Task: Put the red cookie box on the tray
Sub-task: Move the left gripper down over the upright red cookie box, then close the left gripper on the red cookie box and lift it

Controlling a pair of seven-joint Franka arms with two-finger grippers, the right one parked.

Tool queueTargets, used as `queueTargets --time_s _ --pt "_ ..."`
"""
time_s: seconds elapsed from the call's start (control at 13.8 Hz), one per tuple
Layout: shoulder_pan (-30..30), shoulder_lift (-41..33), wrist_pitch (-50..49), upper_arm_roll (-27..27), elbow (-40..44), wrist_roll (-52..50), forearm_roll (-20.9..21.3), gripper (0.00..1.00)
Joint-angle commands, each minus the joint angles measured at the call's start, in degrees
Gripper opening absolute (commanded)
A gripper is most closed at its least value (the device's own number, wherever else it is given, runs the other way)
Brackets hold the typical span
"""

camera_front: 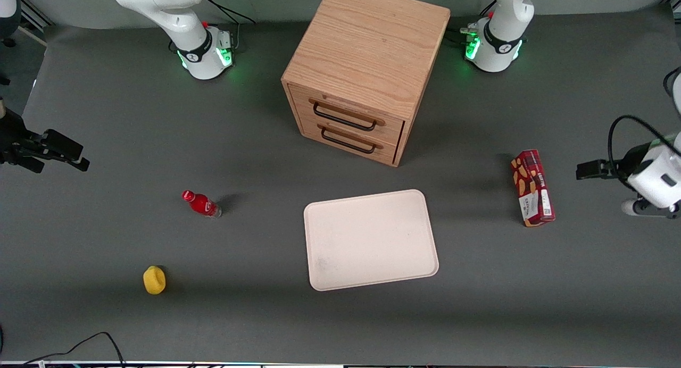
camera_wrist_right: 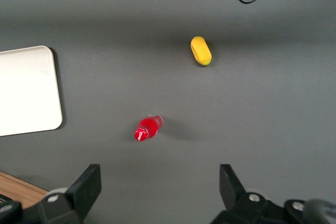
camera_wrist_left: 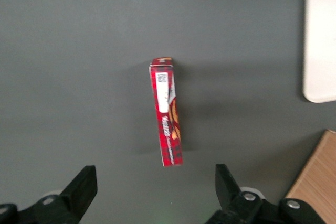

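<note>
The red cookie box lies on the grey table toward the working arm's end, apart from the tray. It is long and dark red, with orange cookie pictures and white label patches. The left wrist view shows it from above. The cream-white tray lies flat mid-table, in front of the drawer cabinet, with nothing on it; its edge shows in the left wrist view. My left gripper hangs above the table beside the box, nearer the table's end. It is open and empty, its fingers wide apart, clear of the box.
A wooden two-drawer cabinet stands farther from the front camera than the tray. A small red bottle and a yellow object lie toward the parked arm's end. A black cable lies at the near table edge.
</note>
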Motion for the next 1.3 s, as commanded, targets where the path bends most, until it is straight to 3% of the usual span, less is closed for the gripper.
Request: queueTargets --time_s 0.0,0.29,0.58,0.65,1.01,1.23 --pt "1.1 -2.0 13.1 0.1 -13.8 1.2 -1.3 1.00" --pt "-0.1 -1.6 20.6 -0.1 -20.7 -1.5 -1.3 1.00" --pt "0.1 -2.0 34.1 -0.1 -31.5 -1.5 -1.3 0.99" --pt "0.0 -1.6 34.6 -0.1 -31.5 -1.6 -1.3 0.92" --pt "-0.7 -0.4 35.8 -0.2 -32.4 -1.5 -1.3 0.22" --pt "-1.2 0.0 35.8 -0.2 -32.3 -1.5 -1.3 0.08"
